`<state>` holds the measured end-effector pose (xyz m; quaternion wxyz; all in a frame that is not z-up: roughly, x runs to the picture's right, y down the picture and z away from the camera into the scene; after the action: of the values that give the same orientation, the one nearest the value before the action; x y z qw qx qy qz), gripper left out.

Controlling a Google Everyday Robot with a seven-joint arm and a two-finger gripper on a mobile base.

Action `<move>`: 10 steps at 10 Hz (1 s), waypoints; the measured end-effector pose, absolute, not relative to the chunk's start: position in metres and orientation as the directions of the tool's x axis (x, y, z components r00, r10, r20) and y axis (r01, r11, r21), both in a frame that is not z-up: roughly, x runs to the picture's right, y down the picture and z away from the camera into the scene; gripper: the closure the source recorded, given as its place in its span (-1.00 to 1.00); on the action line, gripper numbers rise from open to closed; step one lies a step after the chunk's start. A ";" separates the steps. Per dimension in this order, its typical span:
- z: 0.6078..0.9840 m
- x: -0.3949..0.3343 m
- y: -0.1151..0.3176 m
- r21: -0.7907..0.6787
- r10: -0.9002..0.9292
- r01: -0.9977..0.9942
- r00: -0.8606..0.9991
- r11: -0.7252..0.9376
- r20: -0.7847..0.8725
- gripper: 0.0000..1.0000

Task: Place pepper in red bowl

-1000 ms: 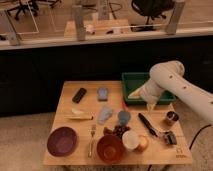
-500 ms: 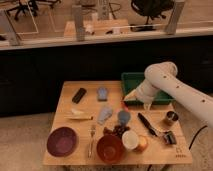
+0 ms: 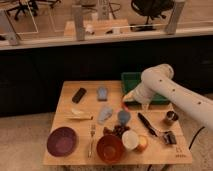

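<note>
The red bowl [image 3: 110, 148] is round, orange-red and glossy, and stands at the table's front edge near the middle. My gripper [image 3: 127, 99] hangs over the front left corner of the green tray [image 3: 145, 84], well behind the bowl. The white arm reaches in from the right. A small red bit [image 3: 124, 105] shows right under the gripper's tip and looks like the pepper. It is not held but lying on the table.
A dark maroon bowl [image 3: 62, 141] sits front left. Between gripper and red bowl stand a blue-grey cup [image 3: 123, 117], a dark brown cluster [image 3: 117, 130] and a white cup [image 3: 130, 140]. A fork [image 3: 92, 137], a black utensil [image 3: 147, 124] and a metal cup [image 3: 171, 117] lie around.
The arm has come down a little, keeping the gripper near the tray's left edge. Nothing else has moved.
</note>
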<state>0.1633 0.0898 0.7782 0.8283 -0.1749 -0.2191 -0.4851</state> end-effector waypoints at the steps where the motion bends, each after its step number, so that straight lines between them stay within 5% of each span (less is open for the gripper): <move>1: 0.790 0.157 0.089 -0.040 -0.764 0.899 0.394 0.436 0.511 -0.60; 10: 0.814 0.147 0.082 0.015 -0.851 0.939 0.304 0.343 0.428 -0.60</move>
<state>0.1474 0.0825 0.8141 0.7986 -0.1199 -0.1841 -0.5604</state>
